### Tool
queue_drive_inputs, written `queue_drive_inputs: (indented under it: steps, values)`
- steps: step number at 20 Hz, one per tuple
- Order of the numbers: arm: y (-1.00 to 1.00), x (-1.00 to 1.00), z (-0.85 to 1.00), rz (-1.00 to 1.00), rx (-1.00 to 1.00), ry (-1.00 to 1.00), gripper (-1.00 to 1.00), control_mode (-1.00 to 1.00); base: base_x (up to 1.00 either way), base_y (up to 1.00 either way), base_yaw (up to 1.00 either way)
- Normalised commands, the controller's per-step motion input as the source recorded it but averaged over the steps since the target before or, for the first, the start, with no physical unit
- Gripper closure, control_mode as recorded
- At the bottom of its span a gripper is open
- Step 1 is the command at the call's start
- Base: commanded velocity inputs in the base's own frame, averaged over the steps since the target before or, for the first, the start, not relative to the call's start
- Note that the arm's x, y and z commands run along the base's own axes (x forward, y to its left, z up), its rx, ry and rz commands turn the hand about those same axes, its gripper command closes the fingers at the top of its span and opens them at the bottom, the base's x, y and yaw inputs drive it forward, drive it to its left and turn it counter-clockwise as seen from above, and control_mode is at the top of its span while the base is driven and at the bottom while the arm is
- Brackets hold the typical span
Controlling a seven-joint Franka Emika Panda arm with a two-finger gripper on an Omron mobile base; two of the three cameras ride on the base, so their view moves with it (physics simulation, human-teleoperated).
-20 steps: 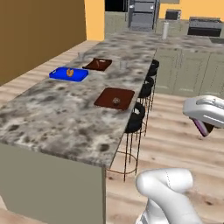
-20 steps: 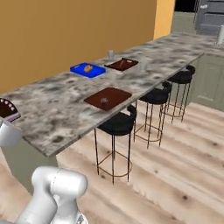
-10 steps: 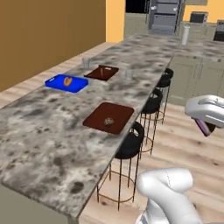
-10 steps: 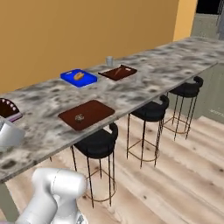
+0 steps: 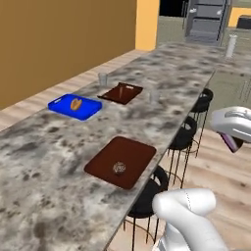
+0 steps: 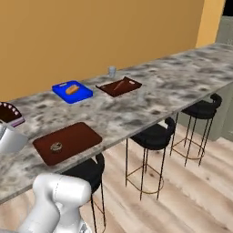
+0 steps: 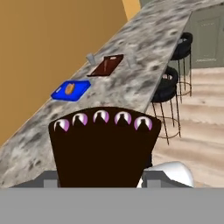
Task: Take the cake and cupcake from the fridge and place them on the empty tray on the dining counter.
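Observation:
My gripper is shut on the cake, a dark chocolate wedge with pink and white dabs along its edge. The slice hangs in the air beside the dining counter, and in the right base view the cake pokes out at the far left. The flat reddish-brown tray lies near the counter's front edge, left of the gripper. The cupcake, small, round and dark, sits on it. From the other side the same tray and cupcake appear. The fridge is in view at the top of the left base view.
A blue tray with an orange item and a second brown tray lie farther along the counter, with two glasses near them. Black bar stools line the counter's edge over the wooden floor.
The whole picture has shifted, so the base has moved along and toward the counter. The tray with the cupcake is now nearer. The cake stays in the gripper.

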Motion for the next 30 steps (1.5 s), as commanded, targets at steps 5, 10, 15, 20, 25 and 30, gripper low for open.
queue_drive_inputs:
  steps: [5,10,15,20,25,30]
  values:
    - [0.0,0.0,0.0,0.0,0.0,0.0,1.0,1.0,0.78,-0.36,0.53]
    - [0.0,0.0,0.0,0.0,0.0,0.0,1.0,1.0,0.51,-0.18,0.69]
    - [0.0,0.0,0.0,0.0,0.0,0.0,1.0,1.0,0.72,-0.44,0.54]
    - [0.0,0.0,0.0,0.0,0.0,0.0,1.0,1.0,0.42,-0.07,0.76]
    - [0.0,0.0,0.0,0.0,0.0,0.0,1.0,1.0,0.34,-0.04,0.77]
    - [0.0,0.0,0.0,0.0,0.0,0.0,1.0,1.0,0.5,-0.3,0.6]
